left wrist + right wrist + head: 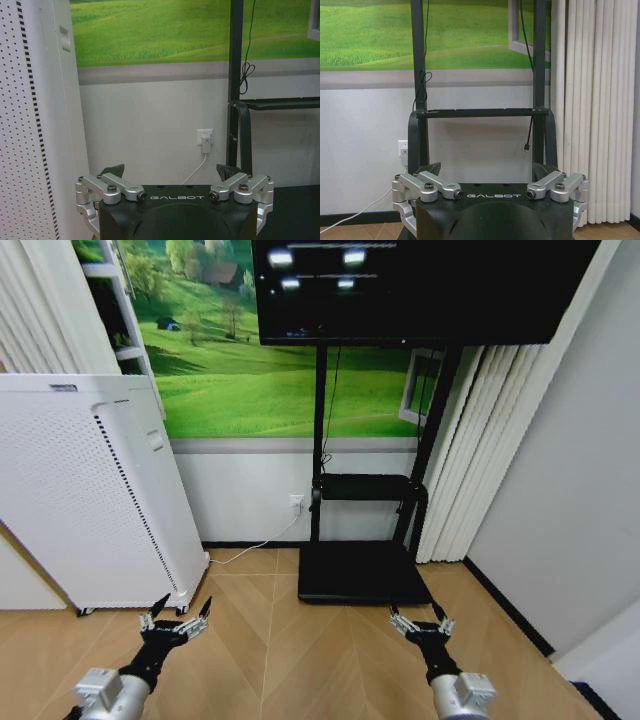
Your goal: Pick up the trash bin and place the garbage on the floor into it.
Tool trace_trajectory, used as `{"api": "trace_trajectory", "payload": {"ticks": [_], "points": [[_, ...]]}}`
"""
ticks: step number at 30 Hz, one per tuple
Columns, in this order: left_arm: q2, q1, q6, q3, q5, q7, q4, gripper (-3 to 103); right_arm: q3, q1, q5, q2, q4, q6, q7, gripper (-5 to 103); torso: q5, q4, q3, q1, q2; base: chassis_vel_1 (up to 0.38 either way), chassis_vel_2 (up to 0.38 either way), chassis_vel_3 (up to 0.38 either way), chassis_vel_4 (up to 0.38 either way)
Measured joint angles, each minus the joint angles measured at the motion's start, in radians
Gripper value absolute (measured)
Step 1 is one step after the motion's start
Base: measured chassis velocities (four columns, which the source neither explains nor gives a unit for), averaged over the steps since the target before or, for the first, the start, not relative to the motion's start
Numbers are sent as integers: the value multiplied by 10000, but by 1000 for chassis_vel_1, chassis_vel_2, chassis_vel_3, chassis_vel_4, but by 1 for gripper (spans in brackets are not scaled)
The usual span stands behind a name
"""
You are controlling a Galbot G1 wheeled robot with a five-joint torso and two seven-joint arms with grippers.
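Note:
The trash bin and the garbage are out of view. The floor (270, 640) is light herringbone parquet, bare in front of me. My left gripper (180, 615) hovers low at the left, beside the white appliance, open with nothing between its fingers. My right gripper (420, 620) hovers low at the right, just before the TV stand's base, open too. In the left wrist view the left gripper (171, 171) faces the white wall and a socket. In the right wrist view the right gripper (486, 168) faces the stand's legs.
A tall white perforated appliance (90, 500) stands at the left. A black TV stand with a flat base (360, 575) and shelf stands ahead. A white cable runs from a wall socket (296, 503). White curtains (480, 470) and a grey wall close the right.

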Motion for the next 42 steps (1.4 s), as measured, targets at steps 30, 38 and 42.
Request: {"api": "trace_trajectory", "payload": {"ticks": [30, 38, 42], "points": [[0, 0, 0, -1, -1, 0, 0, 100, 0, 0, 0, 0, 0, -1, 0, 100, 0, 0, 770, 407, 1176, 0, 0, 0, 0], [0, 0, 0, -1, 0, 0, 1, 100, 0, 0, 0, 0, -1, -1, 0, 100, 0, 0, 1025, 561, 1585, 0, 0, 0, 0], [0, 0, 0, -1, 0, 0, 0, 100, 0, 0, 0, 0, 0, -1, 0, 100, 0, 0, 1133, 618, 1752, 0, 0, 0, 0]]}}
